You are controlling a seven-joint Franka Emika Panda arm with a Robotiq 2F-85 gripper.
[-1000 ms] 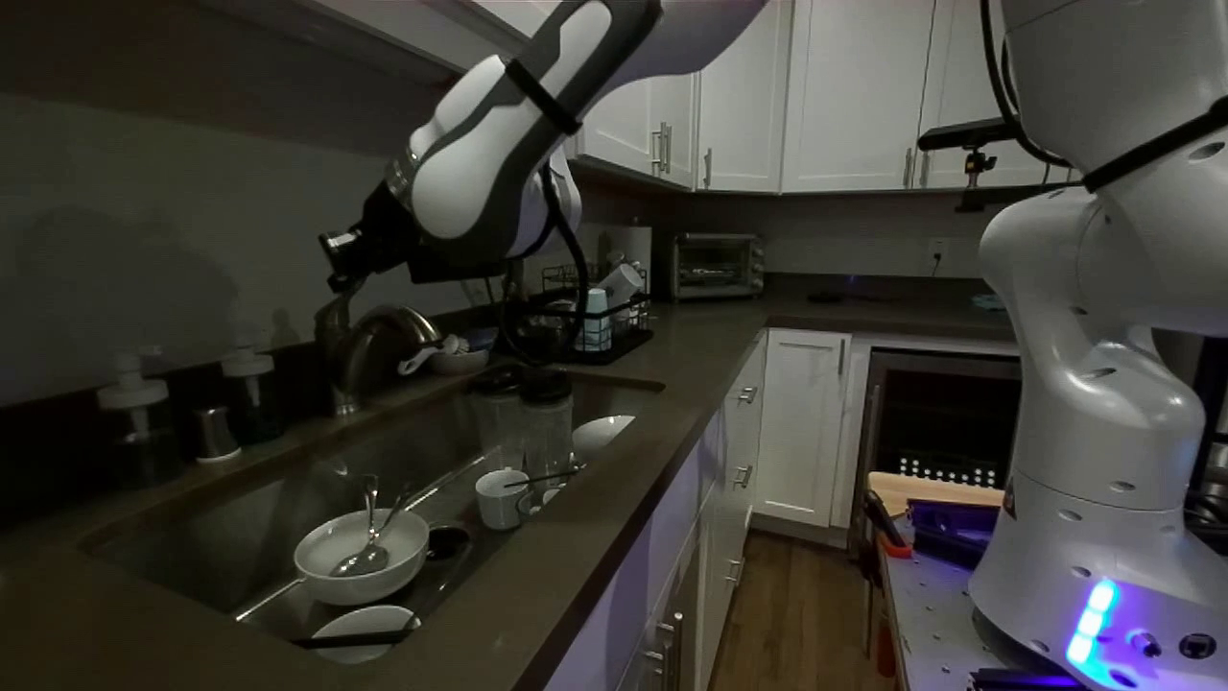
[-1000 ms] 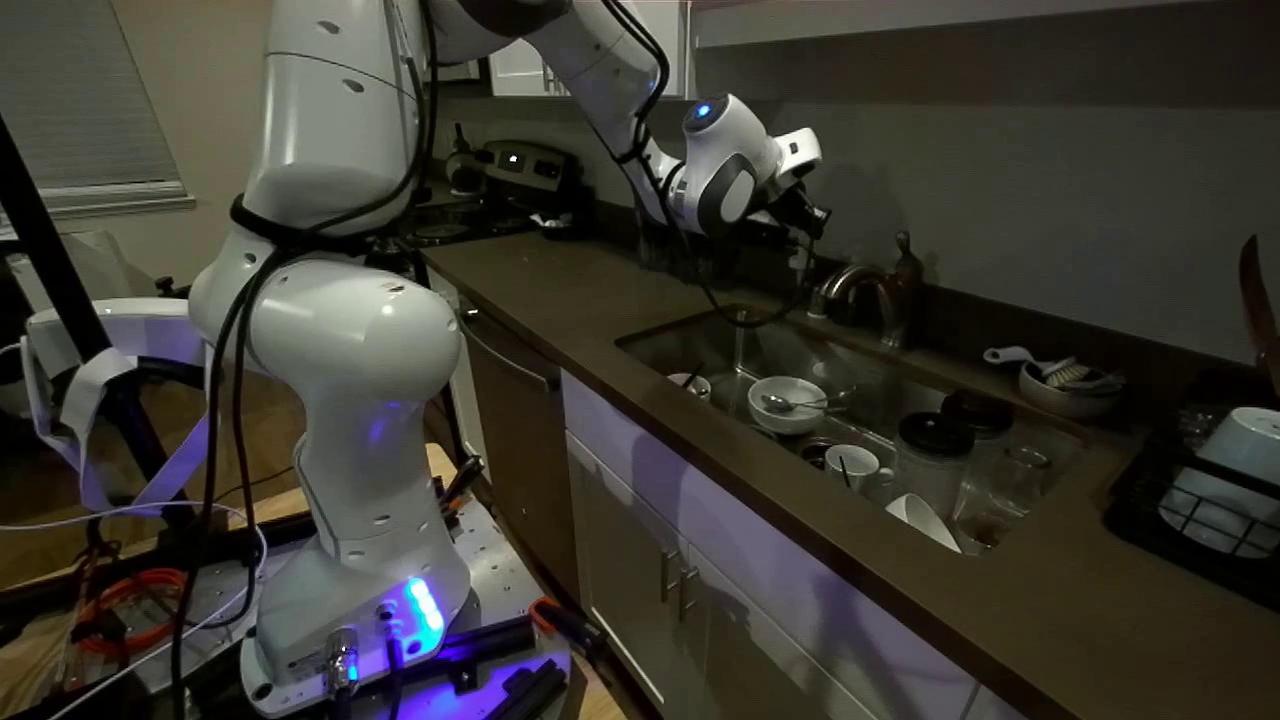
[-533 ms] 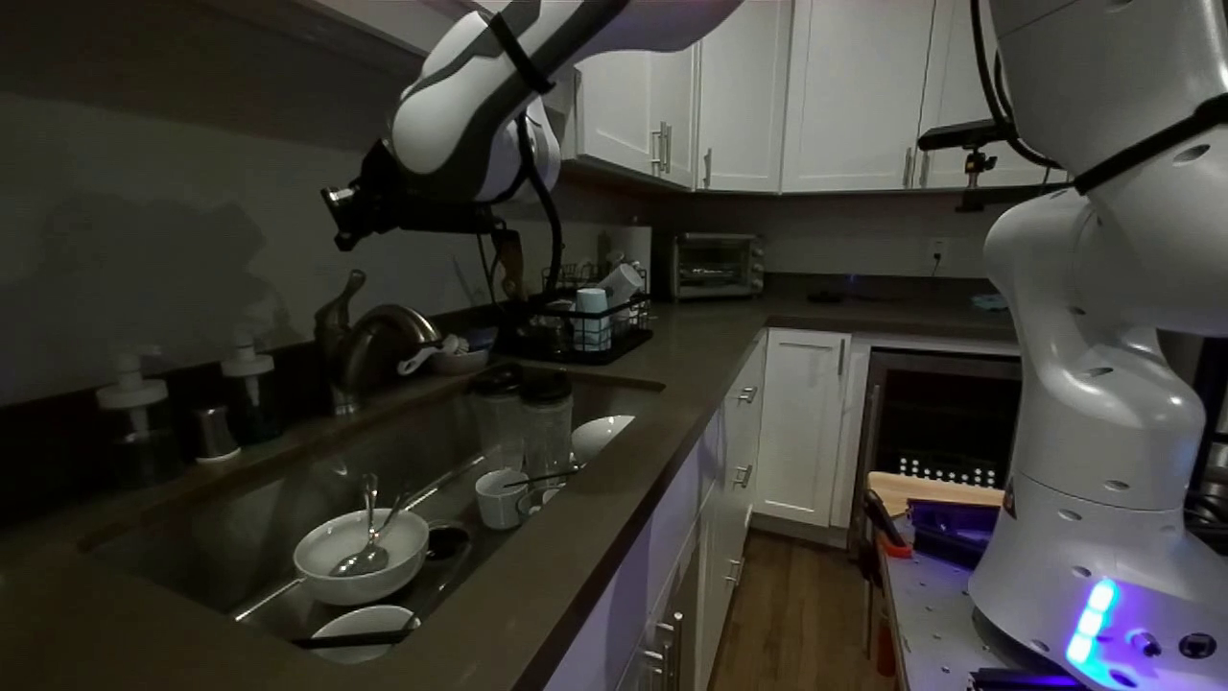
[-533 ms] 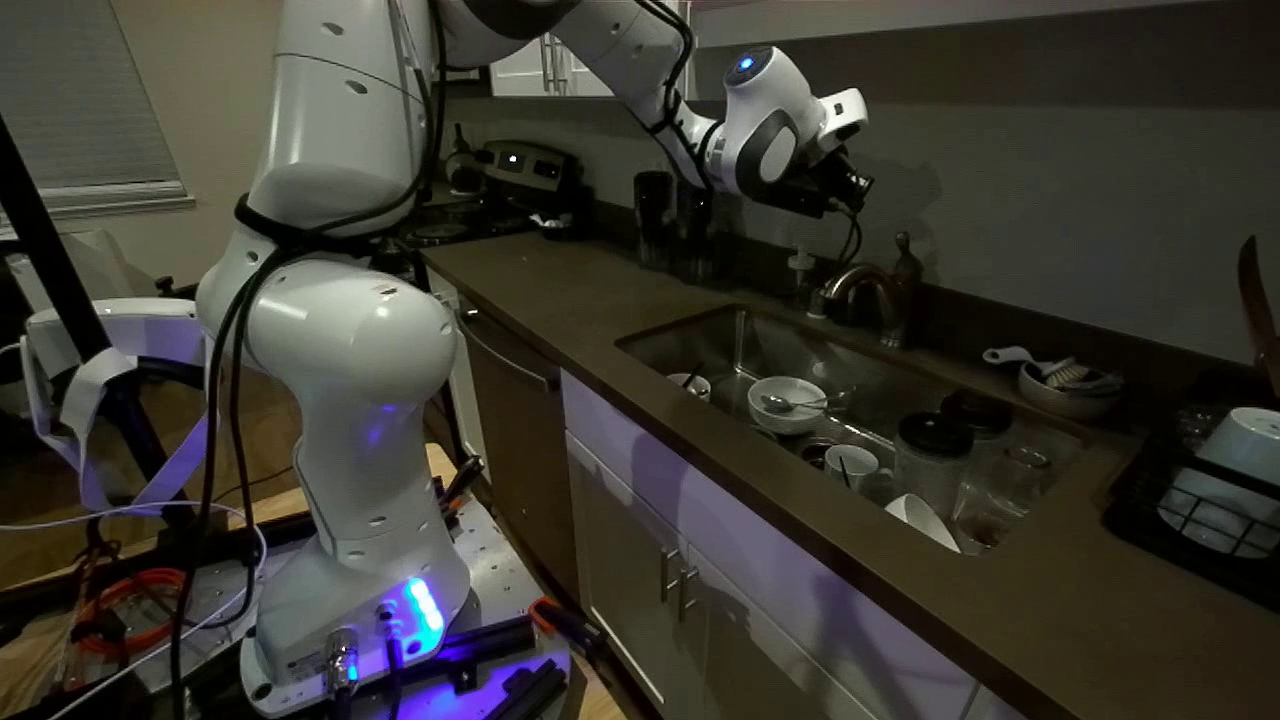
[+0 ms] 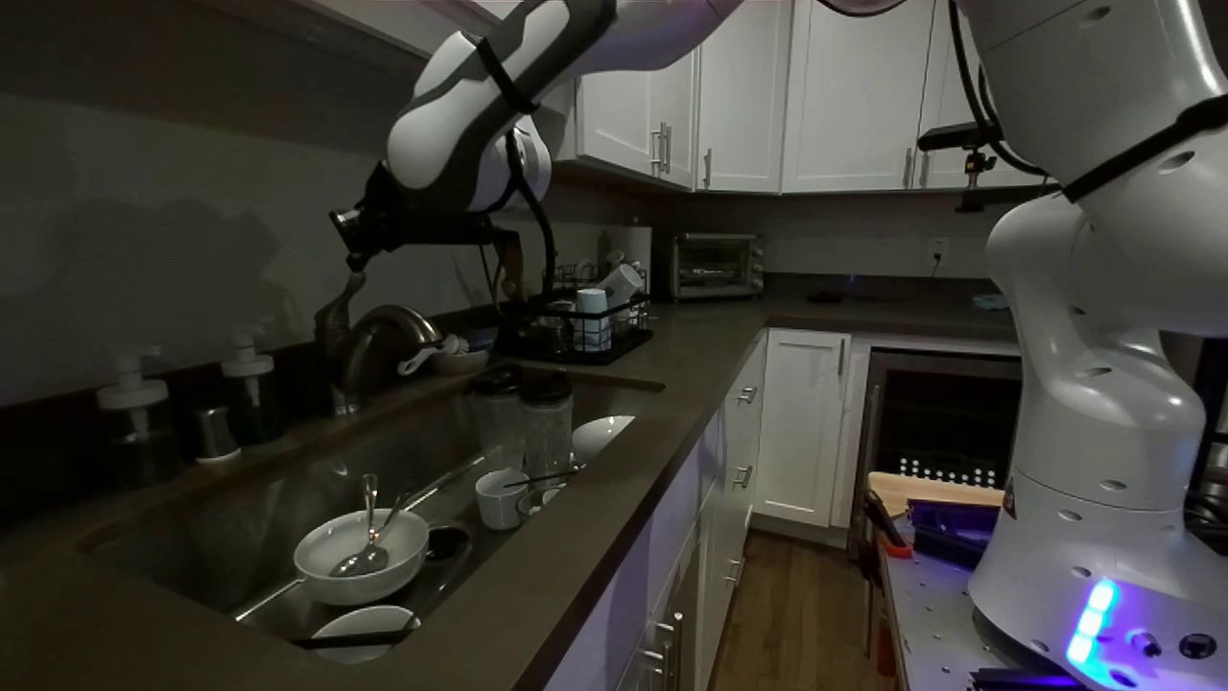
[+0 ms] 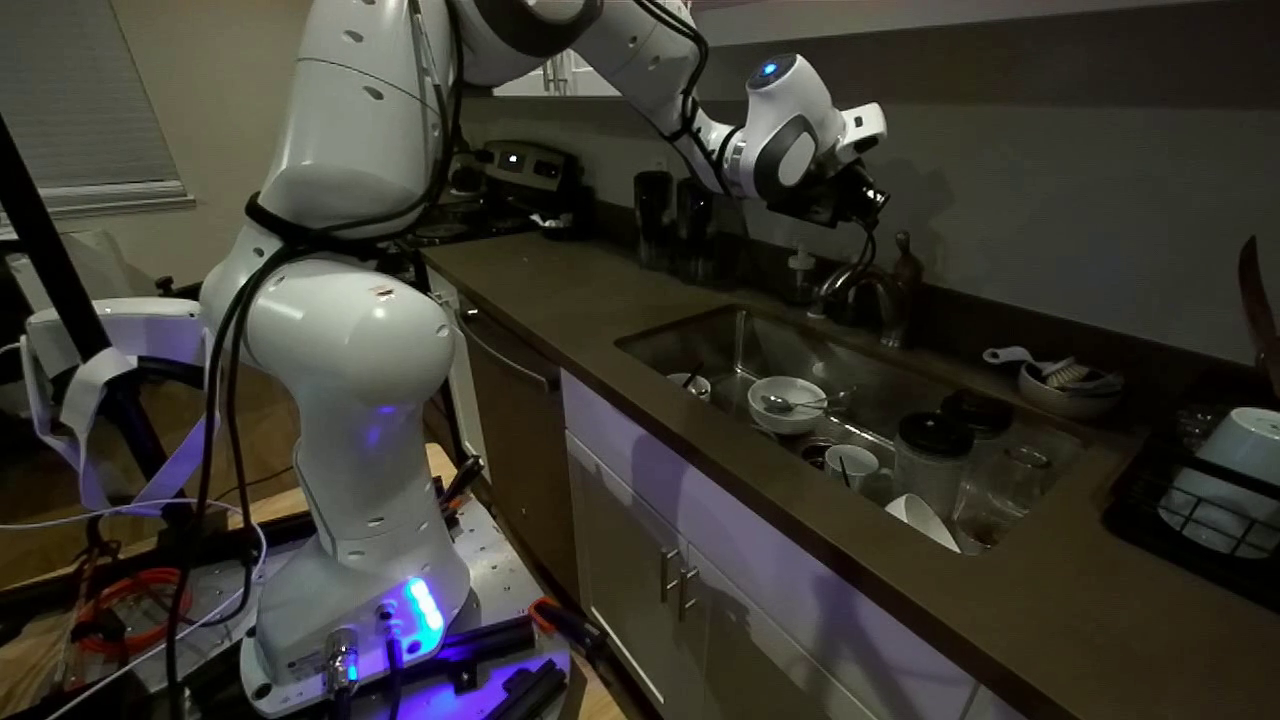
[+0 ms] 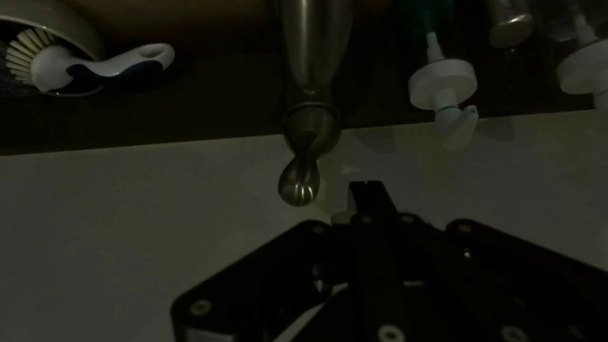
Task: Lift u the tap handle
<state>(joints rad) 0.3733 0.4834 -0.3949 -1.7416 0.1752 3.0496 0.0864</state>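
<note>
Note gripper (image 7: 366,184) with jaws together, holding nothing; closed presumably to nudge as one solid tip. Locate handle (image 7: 301,175) atop tap (image 7: 316,52), at far edge of sink (image 6: 775,345); just left of gripper in the wrist view. Cannot confirm contact. To lift, probably lower beneath handle's rounded end first, then raise.

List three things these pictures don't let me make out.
Distance from hand to tap handle: too dark in both exterior views.
Lower part of a white bowl: hidden by the counter in an exterior view.
Rightmost soap dispenser: cut off by the wrist view's right edge.
</note>
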